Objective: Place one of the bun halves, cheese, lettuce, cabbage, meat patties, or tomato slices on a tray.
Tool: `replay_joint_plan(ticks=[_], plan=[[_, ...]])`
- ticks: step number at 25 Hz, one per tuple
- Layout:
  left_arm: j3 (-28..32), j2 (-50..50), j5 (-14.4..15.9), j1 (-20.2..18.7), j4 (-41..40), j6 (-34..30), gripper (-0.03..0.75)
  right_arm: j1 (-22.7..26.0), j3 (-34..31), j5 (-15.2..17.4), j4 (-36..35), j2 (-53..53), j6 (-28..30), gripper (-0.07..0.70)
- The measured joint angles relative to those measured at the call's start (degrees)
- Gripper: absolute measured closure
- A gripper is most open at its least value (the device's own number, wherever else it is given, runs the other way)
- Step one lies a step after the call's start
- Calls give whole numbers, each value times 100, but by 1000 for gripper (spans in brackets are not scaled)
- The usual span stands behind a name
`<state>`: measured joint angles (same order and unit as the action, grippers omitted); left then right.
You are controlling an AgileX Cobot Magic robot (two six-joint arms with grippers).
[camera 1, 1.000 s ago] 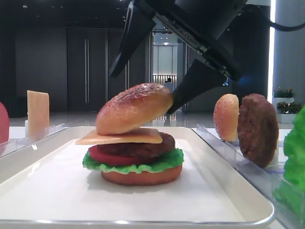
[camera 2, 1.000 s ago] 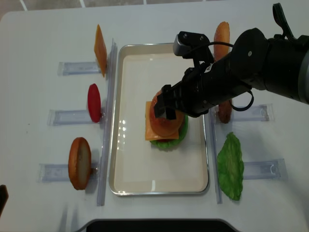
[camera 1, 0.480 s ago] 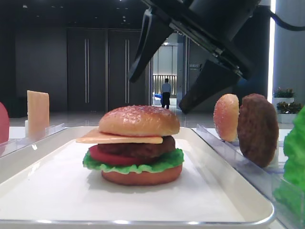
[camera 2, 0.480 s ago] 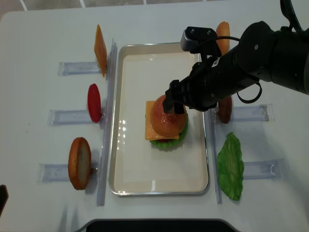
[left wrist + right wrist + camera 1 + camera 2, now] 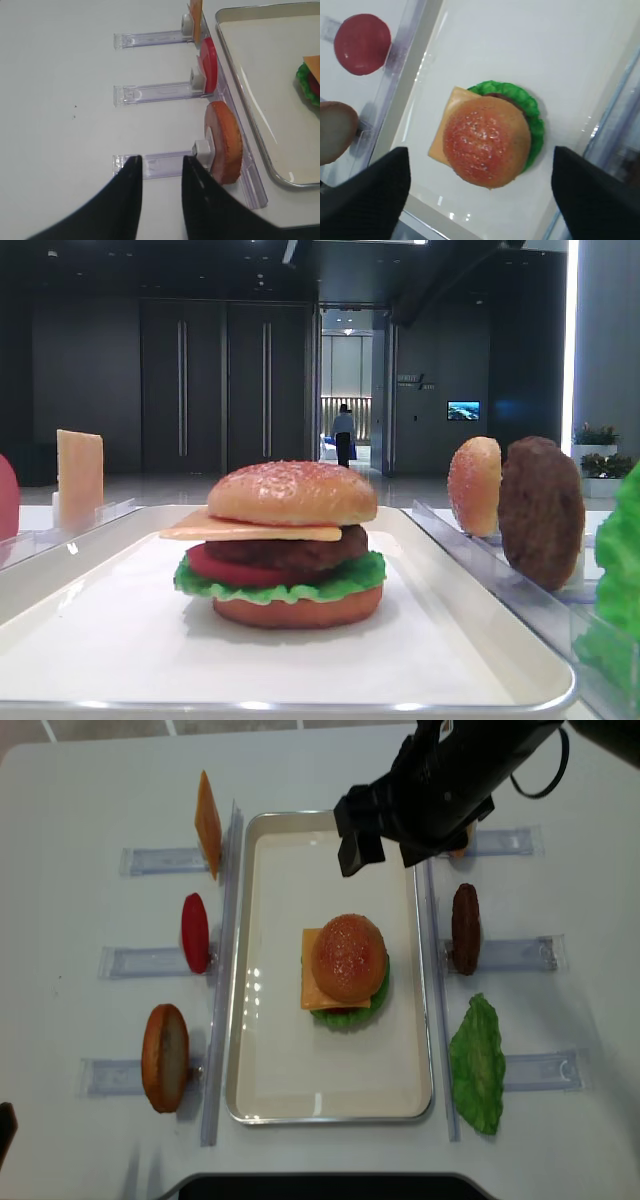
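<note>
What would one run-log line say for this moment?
bun top: on burger, level | tray: holds burger | right claw: open, empty, above tray | left claw: empty, off tray

Patty (image 5: 290, 550) mostly hidden under cheese (image 5: 250, 530). Lettuce (image 5: 622, 560) cut by right edge. Tomato (image 5: 6, 502) cut by left edge. Burger (image 5: 311, 82) cropped in left wrist view.

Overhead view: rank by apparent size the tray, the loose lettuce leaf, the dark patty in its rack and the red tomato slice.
1. The tray, by far.
2. The lettuce leaf.
3. The patty and the tomato slice: both stand edge-on and look alike, so no ranking.
</note>
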<state>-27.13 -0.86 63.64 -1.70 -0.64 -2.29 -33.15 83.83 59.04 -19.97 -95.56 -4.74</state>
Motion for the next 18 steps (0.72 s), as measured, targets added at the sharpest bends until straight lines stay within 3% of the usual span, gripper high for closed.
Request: replay_joint_plan(ticks=[5,9,14,18], plan=[[0,0,0,0,0,0,504,0,475,912,1350,0,-770,90],[0,0,0,0,0,0,504,260,480,1052,1953,0,-1001,106],[0,0,0,0,0,0,505,1215,491,1058,1880,0,-609,111],[0,0,0,0,0,0,507,2479,495,1058,1997,0,-411,115]])
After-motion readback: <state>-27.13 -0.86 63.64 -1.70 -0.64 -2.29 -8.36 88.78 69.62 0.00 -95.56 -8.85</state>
